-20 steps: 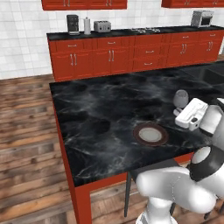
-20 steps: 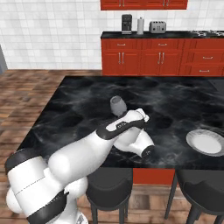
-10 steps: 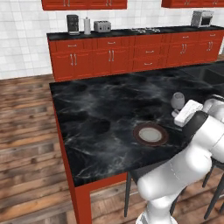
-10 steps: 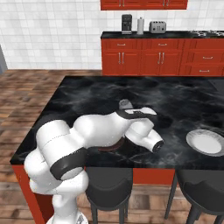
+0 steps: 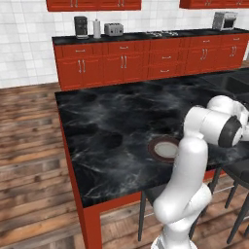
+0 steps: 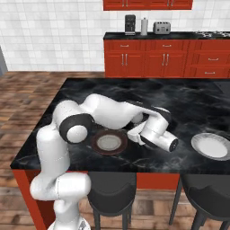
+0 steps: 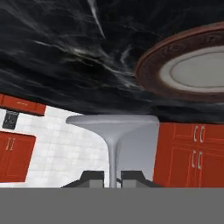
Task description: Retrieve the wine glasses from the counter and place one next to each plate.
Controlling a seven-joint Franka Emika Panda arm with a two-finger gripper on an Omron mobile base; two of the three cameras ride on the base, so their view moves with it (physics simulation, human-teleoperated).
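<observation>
one clear stemmed wine glass (image 7: 113,131) clenched at its thin stem by hand (image 7: 112,176), brown-rimmed round plate (image 7: 192,70) beside

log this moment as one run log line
phase: placing | gripper: jaws shut on wine glass stem | glass foot toward island top, beside plate | second plate: no glass seen by it

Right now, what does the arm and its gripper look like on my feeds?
The arm is glossy white, built of rounded tubular links with dark grey to black bands at the joints. No cables show. The gripper ends in two small dark finger tips, blocky and flat-topped, seen in the hand view.
</observation>
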